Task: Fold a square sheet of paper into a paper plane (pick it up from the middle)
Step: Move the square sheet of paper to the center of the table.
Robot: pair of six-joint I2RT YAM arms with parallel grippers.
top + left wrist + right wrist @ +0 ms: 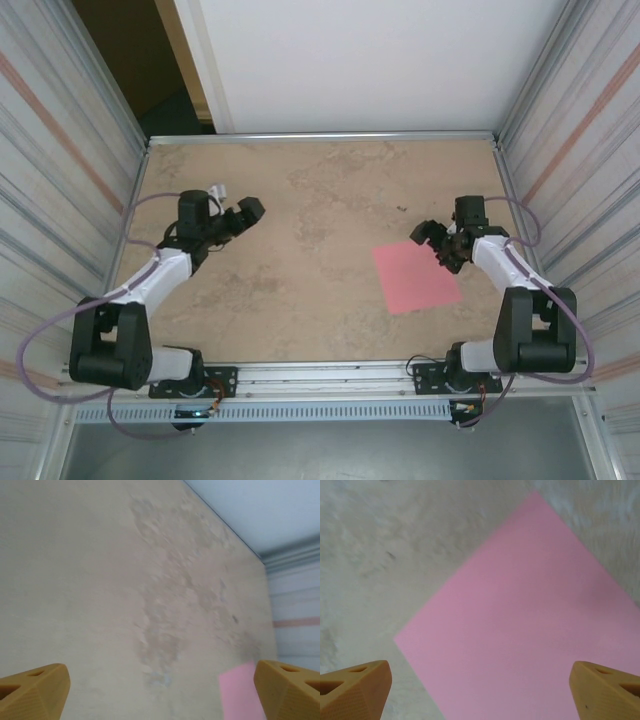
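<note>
Two arms are standing at the near edge of one table (300,250), and one square sheet of paper (415,278) is lying on it. The sheet is resting flat on the right half of the table, nearer the near edge than the far one, turned only slightly from the line of the table's edges. It is thin, plain pink, matte, with straight edges and sharp corners; no crease is showing on it (530,620).

The right gripper (435,240) is hovering over the sheet's far right corner, its jaws standing wide apart and gripping nothing. In the right wrist view the gripper (480,689) is framing the pink paper between its two fingers (355,687).

The left gripper (245,212) is hanging over bare table on the left, well apart from the sheet, its jaws likewise spread wide and empty. In its own view this gripper (161,689) is looking across the tabletop, with one corner of the sheet (240,690) showing just beside the right-hand finger.

The four fingers are tan-orange, blocky and wedge-shaped, finely ribbed, with triangular hollows. The tabletop is beige and mottled like stone. Two striped side walls (60,150) are flanking it, and one smooth white panel (380,60) is closing the far side.
</note>
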